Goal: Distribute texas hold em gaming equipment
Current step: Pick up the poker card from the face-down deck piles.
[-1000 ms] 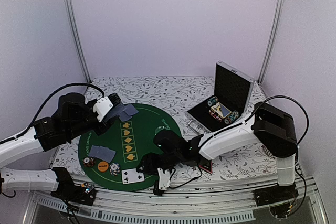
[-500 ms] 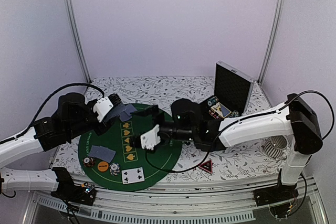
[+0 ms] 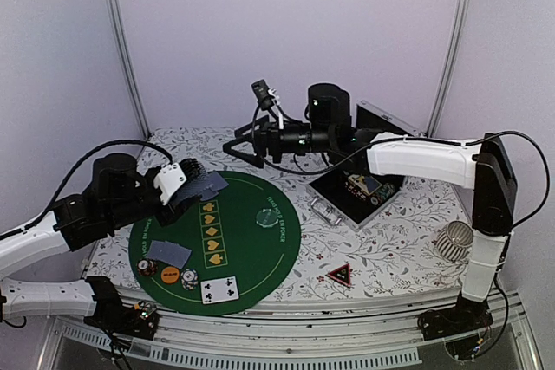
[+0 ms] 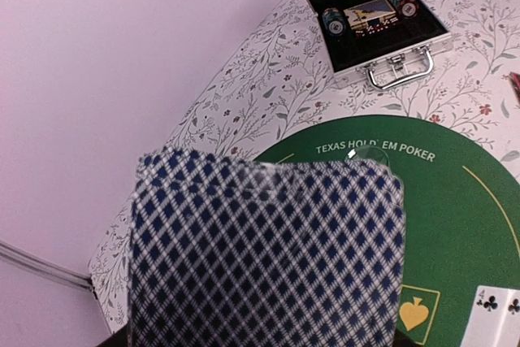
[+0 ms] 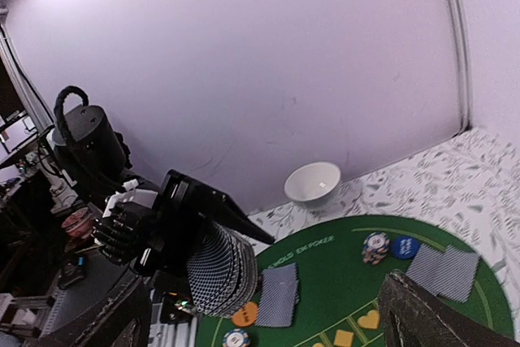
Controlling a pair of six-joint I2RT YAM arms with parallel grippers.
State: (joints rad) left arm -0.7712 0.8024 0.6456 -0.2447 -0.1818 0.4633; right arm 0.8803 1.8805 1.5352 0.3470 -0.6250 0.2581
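Note:
My left gripper [image 3: 184, 185] is shut on a deck of blue-backed playing cards [image 3: 206, 185], held above the left of the green mat [image 3: 277, 249]. The deck [image 4: 268, 258] fills the left wrist view and hides the fingers. My right gripper [image 3: 243, 149] is open and empty, raised high at the back and pointing left. A clear disc [image 3: 264, 217] lies on the mat by its lettering. A red-black triangle token [image 3: 339, 274] lies off the mat at the front right. An orange disc [image 3: 169, 275], two chip stacks [image 3: 189, 279] and face-down cards [image 3: 168, 253] lie at the mat's front left.
An open metal case [image 3: 360, 188] with chips stands at the back right. A white ribbed cup [image 3: 454, 236] lies at the right. Face-up cards [image 3: 219, 289] lie at the mat's front edge. A white bowl [image 5: 313, 183], a chip stack [image 5: 374, 247] and a blue disc [image 5: 404, 246] show in the right wrist view.
My right arm swung from the mat's front edge across the mat and up to the back. The clear disc now lies on the mat. The left arm barely moved.

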